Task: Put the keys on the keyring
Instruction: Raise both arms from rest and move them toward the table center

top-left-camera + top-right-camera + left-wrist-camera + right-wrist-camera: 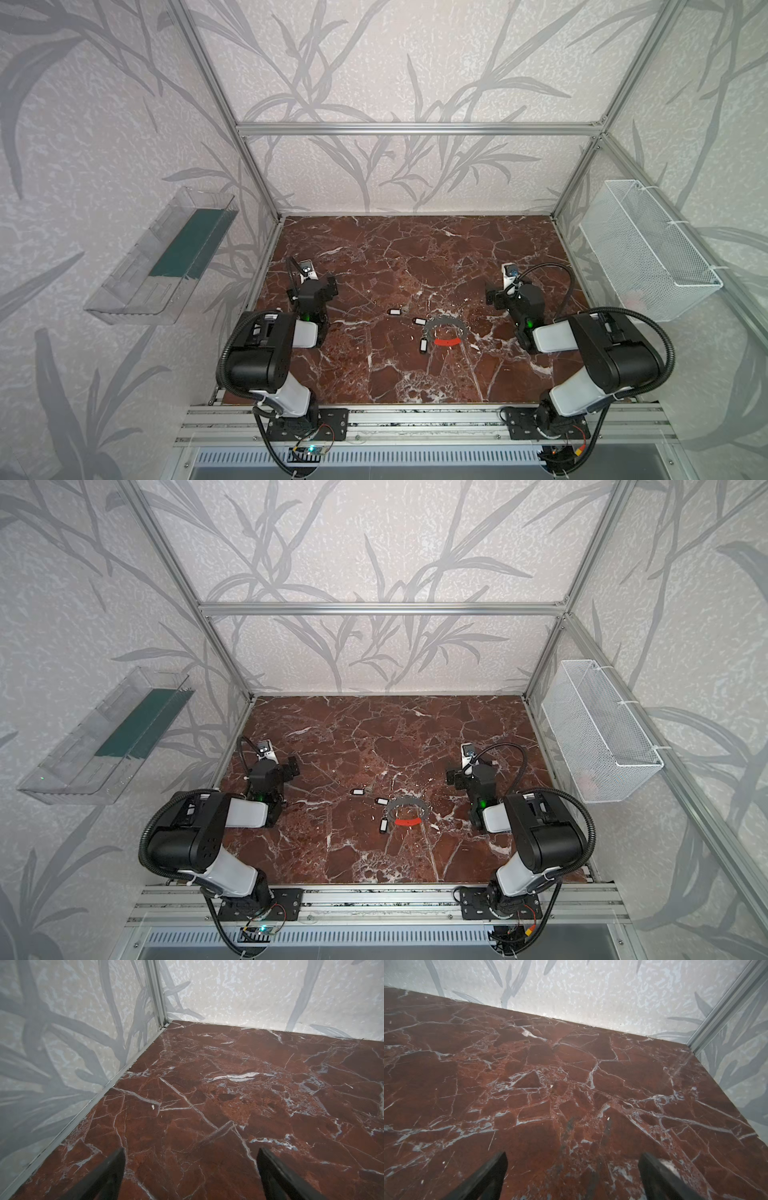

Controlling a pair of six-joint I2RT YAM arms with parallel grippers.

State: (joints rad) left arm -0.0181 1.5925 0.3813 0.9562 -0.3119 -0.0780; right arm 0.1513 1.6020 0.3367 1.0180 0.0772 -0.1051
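The keyring (443, 320) (406, 800), a flat grey notched ring with a red arc on its near side, lies on the marble table a little right of centre in both top views. Three keys with black, white-labelled tags lie loose to its left: one (395, 311) farthest left, one (419, 321) touching the ring's outer edge, one (423, 345) at its near left. My left gripper (313, 284) (191, 1150) hovers open at the table's left side, my right gripper (513, 291) (573, 1154) open at the right. Both wrist views show only bare marble between the fingers.
The red-brown marble tabletop (415, 257) is enclosed by patterned walls and an aluminium frame (415, 129). A clear plastic bin (166, 257) hangs on the left wall and a white wire basket (648, 249) on the right wall. A metal rail (415, 419) runs along the front edge.
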